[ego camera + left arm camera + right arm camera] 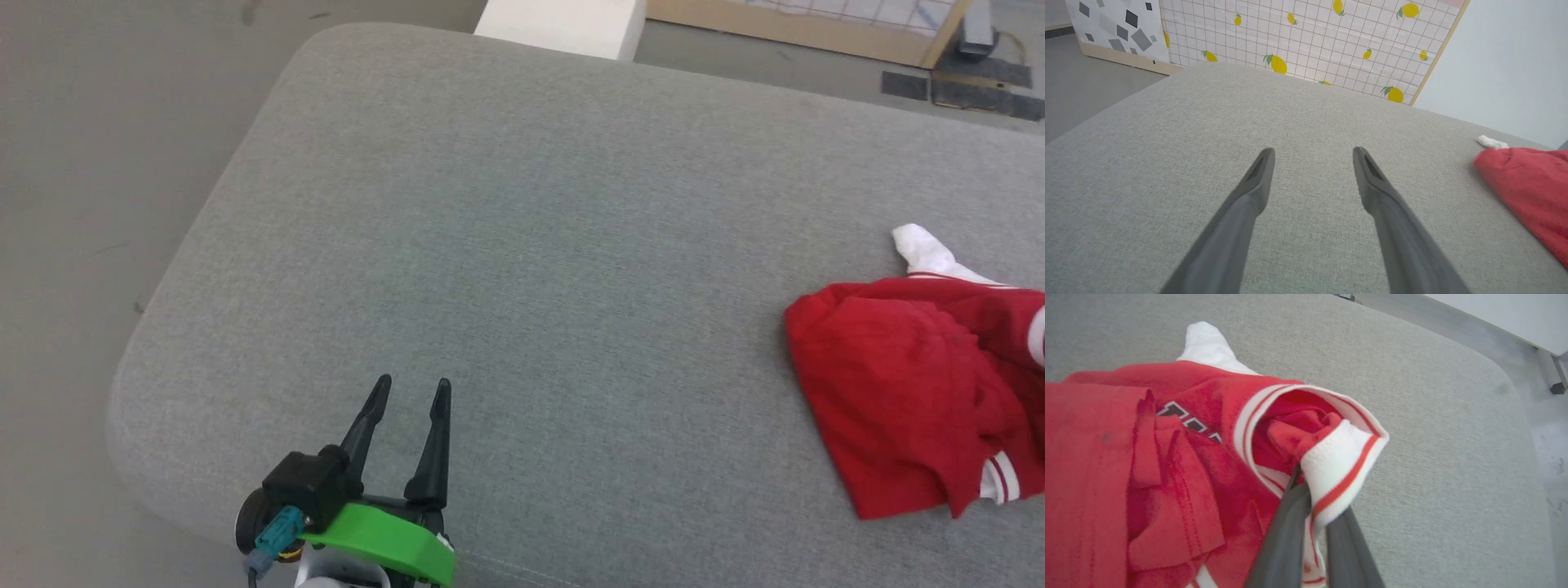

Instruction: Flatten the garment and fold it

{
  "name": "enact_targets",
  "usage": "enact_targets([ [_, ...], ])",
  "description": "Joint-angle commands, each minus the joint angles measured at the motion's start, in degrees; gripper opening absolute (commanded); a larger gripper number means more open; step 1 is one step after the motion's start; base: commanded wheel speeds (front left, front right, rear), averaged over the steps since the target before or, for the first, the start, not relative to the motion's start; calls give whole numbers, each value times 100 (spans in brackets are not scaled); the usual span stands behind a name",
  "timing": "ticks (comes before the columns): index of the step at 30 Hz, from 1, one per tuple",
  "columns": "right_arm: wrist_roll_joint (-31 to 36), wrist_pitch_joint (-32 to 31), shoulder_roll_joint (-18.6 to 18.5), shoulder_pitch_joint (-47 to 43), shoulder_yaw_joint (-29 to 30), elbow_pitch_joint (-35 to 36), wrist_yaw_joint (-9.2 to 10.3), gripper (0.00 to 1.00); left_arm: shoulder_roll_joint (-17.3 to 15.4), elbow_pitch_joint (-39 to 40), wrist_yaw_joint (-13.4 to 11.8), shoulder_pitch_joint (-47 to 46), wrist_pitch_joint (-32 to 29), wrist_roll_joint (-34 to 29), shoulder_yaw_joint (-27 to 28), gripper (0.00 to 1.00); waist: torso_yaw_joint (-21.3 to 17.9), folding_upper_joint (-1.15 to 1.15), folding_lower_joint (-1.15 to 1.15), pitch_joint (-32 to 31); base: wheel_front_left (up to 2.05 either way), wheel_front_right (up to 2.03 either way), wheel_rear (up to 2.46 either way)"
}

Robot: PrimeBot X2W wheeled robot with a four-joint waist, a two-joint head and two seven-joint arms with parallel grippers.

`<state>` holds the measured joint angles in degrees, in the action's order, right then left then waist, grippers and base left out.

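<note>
Garment (914, 392) lies bunched at the right end of my grey cushion (522, 245), red body crumpled, one white sleeve (922, 245) poking out the far side. My right gripper (1302, 486) is clamped on its striped white trim (1339, 473). My left gripper (412, 392) hangs spread wide over bare cushion, well apart from it.

Dark fingers (434, 441), green cover (384, 541), seemingly teal plug (282, 527)

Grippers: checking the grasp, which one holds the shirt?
The right gripper, shut on the shirt's striped white trim; the left gripper stands open above the grey cushion.
</note>
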<state>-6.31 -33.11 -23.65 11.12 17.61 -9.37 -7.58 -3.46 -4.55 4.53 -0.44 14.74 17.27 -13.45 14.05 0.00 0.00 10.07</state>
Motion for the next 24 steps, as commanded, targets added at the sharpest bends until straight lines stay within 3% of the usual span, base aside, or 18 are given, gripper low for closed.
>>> enact_targets([
  [1, 132, 121, 179, -80, 50, -170, 9, 100, 15, -3, 13, -85, 26, 66, 24, 100, 55, 0, 0, 12, 0, 0, 0],
  [6, 341, 368, 402, 31, 62, -477, 9, 100, -30, -3, -18, -48, 26, 45, 85, 100, -11, 0, 0, -41, 0, 0, 0],
  [12, 219, 360, 428, 265, -29, 96, 9, 100, -84, 46, -60, 28, 26, 22, 152, 100, -231, 0, 0, -198, 0, 0, 0],
  [18, -271, 0, 650, 197, -384, 1031, 9, 100, -129, 112, -72, 56, 26, 9, 138, 100, -361, 0, 0, -245, 0, 0, 0],
  [24, -448, -537, 743, -170, -763, 982, 9, 100, -127, 125, -52, -9, 3, 24, 47, 100, -245, 0, 0, -132, 0, 0, 0],
])
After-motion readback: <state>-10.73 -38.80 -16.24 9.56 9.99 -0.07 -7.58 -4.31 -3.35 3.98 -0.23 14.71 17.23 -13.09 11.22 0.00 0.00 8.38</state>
